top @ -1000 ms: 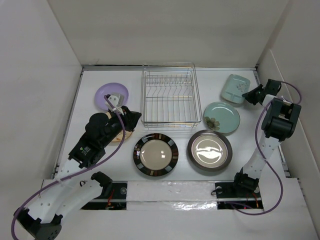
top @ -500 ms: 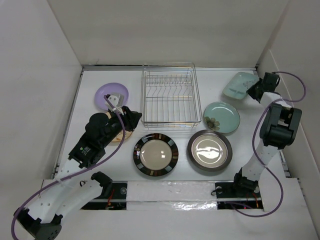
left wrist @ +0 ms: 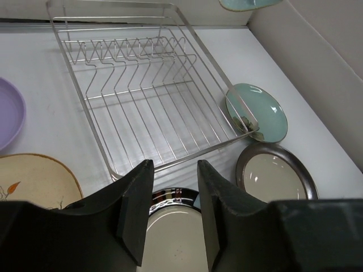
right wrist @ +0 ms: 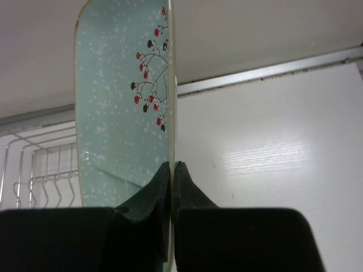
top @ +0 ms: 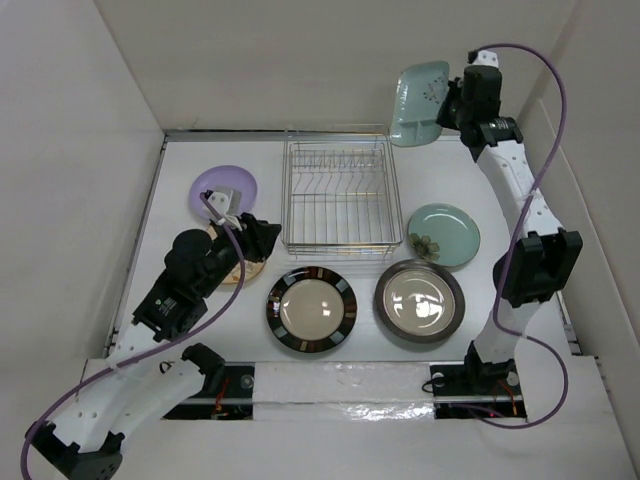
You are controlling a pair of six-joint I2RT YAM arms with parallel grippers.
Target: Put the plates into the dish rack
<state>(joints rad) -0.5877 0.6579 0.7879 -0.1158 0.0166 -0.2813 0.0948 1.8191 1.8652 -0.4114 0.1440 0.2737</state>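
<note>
Upper right of the overhead view, the right gripper (top: 447, 108) grasps the pale green squarish plate (top: 418, 90) by its edge. The wrist view shows both fingers (right wrist: 153, 195) pinched tight on the rim, with the plate standing on edge and its red-berry sprig visible. The plate hangs in the air just above and right of the dish rack (top: 337, 195) at frame centre.

Left of centre, the left gripper (top: 266, 236) hovers by the rack's lower-left corner, jaws parted and holding nothing.

Five plates lie flat on the table (top: 420, 170):
- lavender plate (top: 225, 187), left of the rack
- tan bird plate (left wrist: 34, 181), partly under the left arm
- black-rimmed plate (top: 310, 309), below the rack
- grey-brown plate (top: 419, 301), below the rack
- pale green floral plate (top: 443, 236), to the rack's right
</note>
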